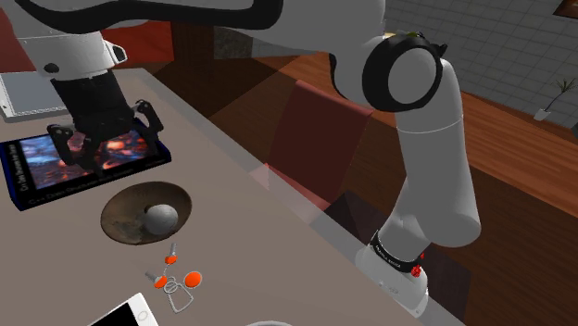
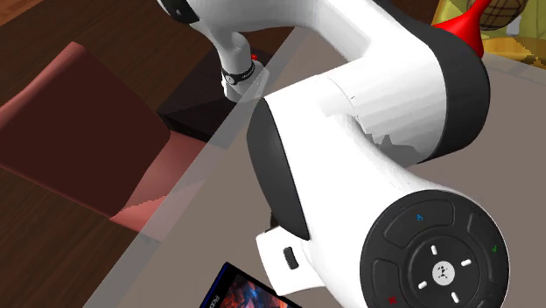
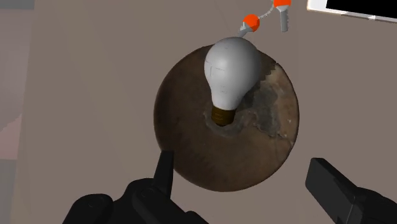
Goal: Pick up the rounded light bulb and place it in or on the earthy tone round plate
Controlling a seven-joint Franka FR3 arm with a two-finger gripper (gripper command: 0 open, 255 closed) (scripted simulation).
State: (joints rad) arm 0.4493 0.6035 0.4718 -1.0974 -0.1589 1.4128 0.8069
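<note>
We see the light bulb [image 3: 232,70] lying on the brown plate [image 3: 191,149], its base near the middle, seemingly at rest. Our gripper [image 3: 245,164] hangs above it, fingers apart and empty. We judge the placing done; next we need only lift straight clear.

The shoulder view looks down on the plate [image 1: 146,211] from beside the base [image 1: 398,269], at middling range. The wrist view looks from close above that plate. The second exterior view, pressed against the arm [image 2: 367,175], faces the base and shares the book [image 2: 245,293] with the shoulder view.
</note>
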